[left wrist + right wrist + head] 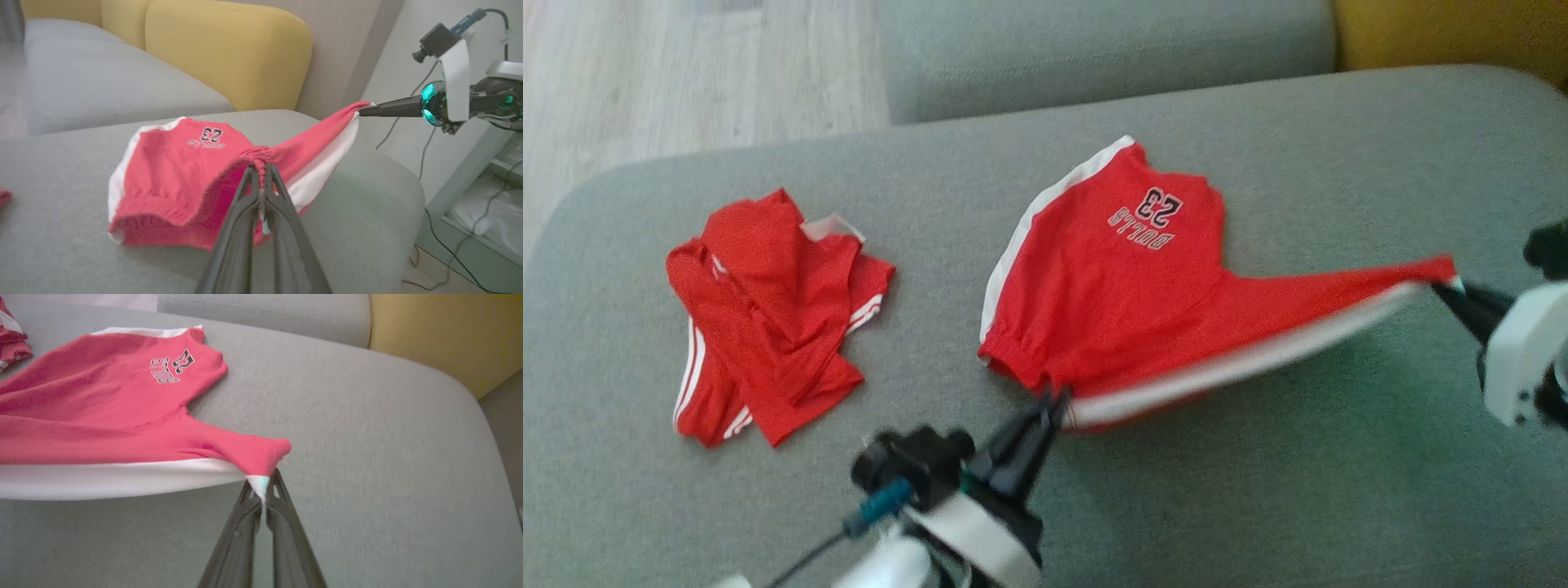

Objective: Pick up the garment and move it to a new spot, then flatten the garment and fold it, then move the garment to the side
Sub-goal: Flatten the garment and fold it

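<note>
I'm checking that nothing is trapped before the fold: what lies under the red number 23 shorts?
Grey cushion shows beneath the lifted edge stretched between the left claw and right claw. What lies under the flat far part of the shorts is covered.

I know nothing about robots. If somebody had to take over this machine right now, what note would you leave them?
Left gripper: shut on the shorts at a gathered edge.
Right gripper: shut on a white-trimmed corner of the shorts.
Shorts: stretched between the two, near edge lifted, the far part with the number resting on the grey cushion. A second red garment lies crumpled to the left.
Done: shorts gripped and partly lifted.
Left: lay flat, fold, move aside.
</note>
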You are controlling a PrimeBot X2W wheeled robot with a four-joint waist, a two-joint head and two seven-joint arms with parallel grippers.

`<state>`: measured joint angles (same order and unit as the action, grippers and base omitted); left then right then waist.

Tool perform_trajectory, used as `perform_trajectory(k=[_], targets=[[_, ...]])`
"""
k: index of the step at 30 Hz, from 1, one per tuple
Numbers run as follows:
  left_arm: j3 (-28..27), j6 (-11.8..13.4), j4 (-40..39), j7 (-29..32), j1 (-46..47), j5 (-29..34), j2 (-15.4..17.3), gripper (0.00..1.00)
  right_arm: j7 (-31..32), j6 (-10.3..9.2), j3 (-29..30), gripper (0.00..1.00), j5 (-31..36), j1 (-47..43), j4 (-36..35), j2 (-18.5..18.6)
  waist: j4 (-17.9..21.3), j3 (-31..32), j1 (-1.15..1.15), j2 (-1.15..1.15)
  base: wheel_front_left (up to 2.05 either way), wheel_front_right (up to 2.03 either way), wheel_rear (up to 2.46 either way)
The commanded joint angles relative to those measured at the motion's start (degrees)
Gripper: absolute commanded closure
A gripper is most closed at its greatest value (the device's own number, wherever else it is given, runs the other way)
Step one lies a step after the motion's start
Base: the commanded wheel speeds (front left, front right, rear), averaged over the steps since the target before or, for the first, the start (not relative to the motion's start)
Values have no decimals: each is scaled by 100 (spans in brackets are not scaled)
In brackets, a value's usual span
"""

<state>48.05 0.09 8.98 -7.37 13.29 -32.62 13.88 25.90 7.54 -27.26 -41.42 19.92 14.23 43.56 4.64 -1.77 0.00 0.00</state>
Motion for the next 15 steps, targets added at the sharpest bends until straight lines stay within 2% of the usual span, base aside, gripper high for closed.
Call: perform_trajectory(k=[1, 8, 15], targets=[[-341, 89, -185, -92, 606, 93, 60, 100, -179, -5, 264, 100, 323, 373, -247, -24, -161, -259, 0, 0, 0, 0, 0], [-491, 59, 56, -191, 1209, 175, -64, 100, -263, -5, 654, 100, 1188, 1050, -180, -555, -497, -755, 0, 0, 0, 0, 0], [-468, -135, 539, -249, 1756, 178, -306, 100, -353, -5, 520, 100, 1941, 2047, 618, -1029, -901, -1242, 0, 0, 0, 0, 0]])
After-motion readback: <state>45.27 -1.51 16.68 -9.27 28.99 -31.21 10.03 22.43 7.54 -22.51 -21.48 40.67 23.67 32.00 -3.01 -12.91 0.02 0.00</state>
